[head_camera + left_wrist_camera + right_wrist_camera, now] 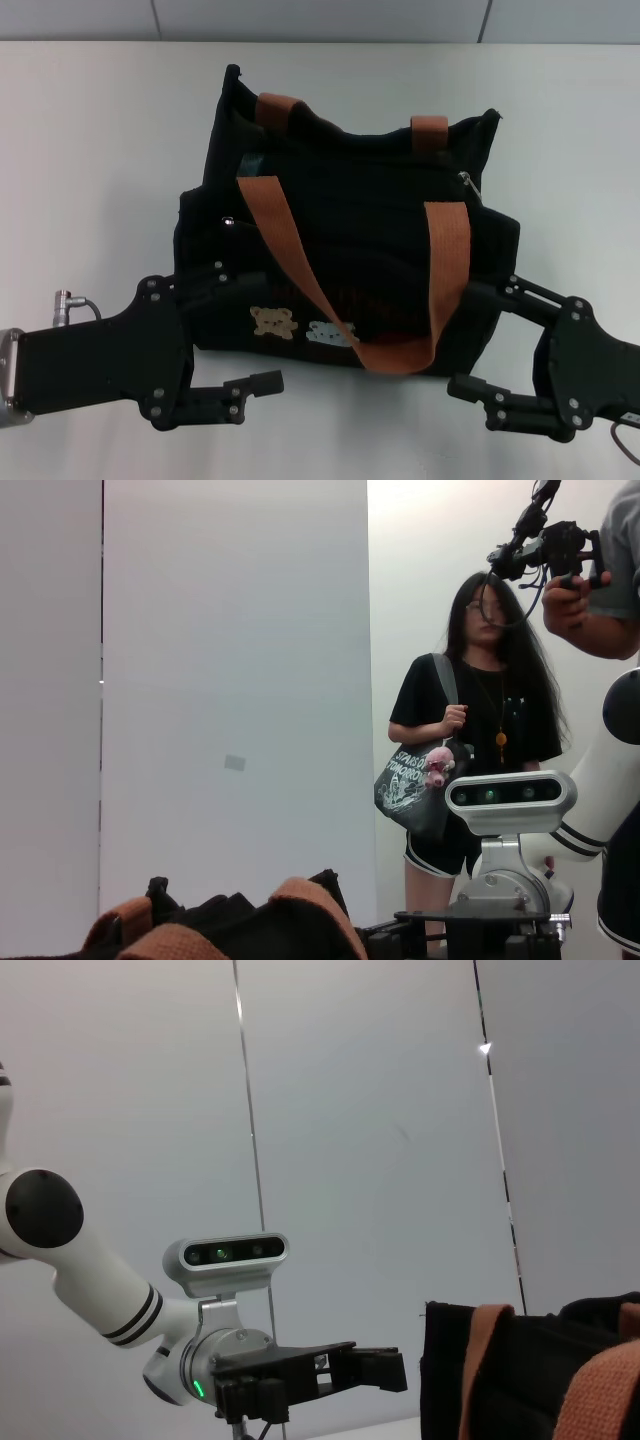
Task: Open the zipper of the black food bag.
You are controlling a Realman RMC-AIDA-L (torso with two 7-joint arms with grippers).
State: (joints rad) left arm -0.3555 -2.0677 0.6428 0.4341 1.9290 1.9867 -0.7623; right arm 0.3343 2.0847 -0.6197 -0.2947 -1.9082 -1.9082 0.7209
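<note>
Both my grippers, left and right, sit spread apart, flanking the bag on the table; two orange straps, two bear patches, lettering unreadable, silver zipper pull at its right top edge.

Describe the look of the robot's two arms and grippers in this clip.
Both the left gripper and the right gripper are matte black plate linkages with silver screws and stubby black fingers. The wrist views show white arm links with black bands, black joint caps, a silver wrist and a silver bar-shaped camera. A grey cable leaves the left wrist.
</note>
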